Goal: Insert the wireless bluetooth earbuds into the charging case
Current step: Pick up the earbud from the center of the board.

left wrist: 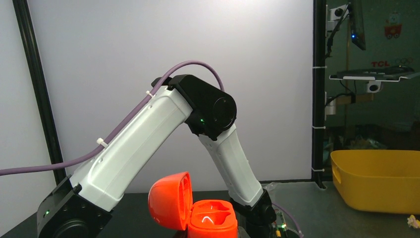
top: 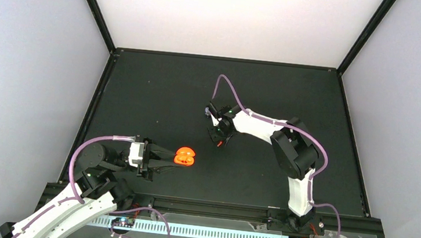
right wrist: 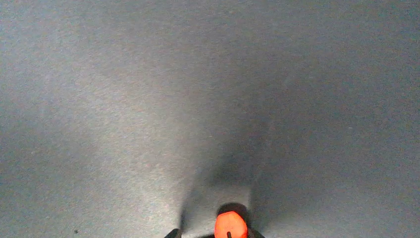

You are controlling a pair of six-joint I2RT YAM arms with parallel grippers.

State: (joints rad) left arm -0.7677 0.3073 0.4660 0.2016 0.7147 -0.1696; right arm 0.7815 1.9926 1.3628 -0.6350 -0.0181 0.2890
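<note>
An orange charging case (top: pixel 185 156) is on the left half of the black mat, lid swung open and both inner wells showing empty (left wrist: pixel 198 210). My left gripper (top: pixel 172 157) reaches in from the left and is shut on its base. My right gripper (top: pixel 219 136) hangs low over the mat's middle, pointing down. A red-orange earbud (right wrist: pixel 230 225) sits between its fingertips (right wrist: pixel 213 234), close to the right finger with a gap on the left side, and casts a tight shadow on the mat. From above the earbud (top: pixel 219 144) shows as a red speck under the gripper. The jaws stand open around it.
The black mat (top: pixel 158 90) is ringed by a black frame and white walls. In the left wrist view the right arm (left wrist: pixel 163 129) arches above the case, and a yellow bin (left wrist: pixel 376 181) stands off to the right beyond the frame post.
</note>
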